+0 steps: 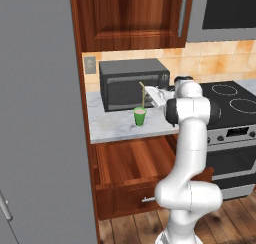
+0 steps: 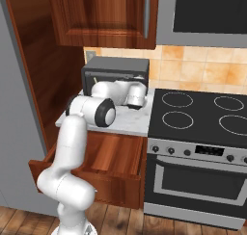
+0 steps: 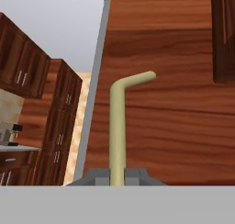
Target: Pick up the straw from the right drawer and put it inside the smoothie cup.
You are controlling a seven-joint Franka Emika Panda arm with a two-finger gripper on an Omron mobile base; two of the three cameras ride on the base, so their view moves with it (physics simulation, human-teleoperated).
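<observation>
- Hand view: fingers point(image 3: 117, 176) closed on the straw point(image 3: 118, 126), bent tip farthest from them.
- Left base view: straw point(image 1: 143, 95) upright, directly above the cup point(image 1: 139, 116) on the worktop point(image 1: 112, 125); its lower end looks just at the rim.
- Next, judged: lower straight down.

The smoothie cup point(image 1: 139, 116) is standing on the tabletop point(image 1: 115, 125), just in front of the microwave point(image 1: 132, 83). The straw point(image 1: 142, 95) is sitting upright above the cup, in the claw point(image 1: 151, 94). The right drawer point(image 1: 131, 163) is lying pulled out below the tabletop. The stove point(image 1: 235, 100) is standing to the right.
</observation>
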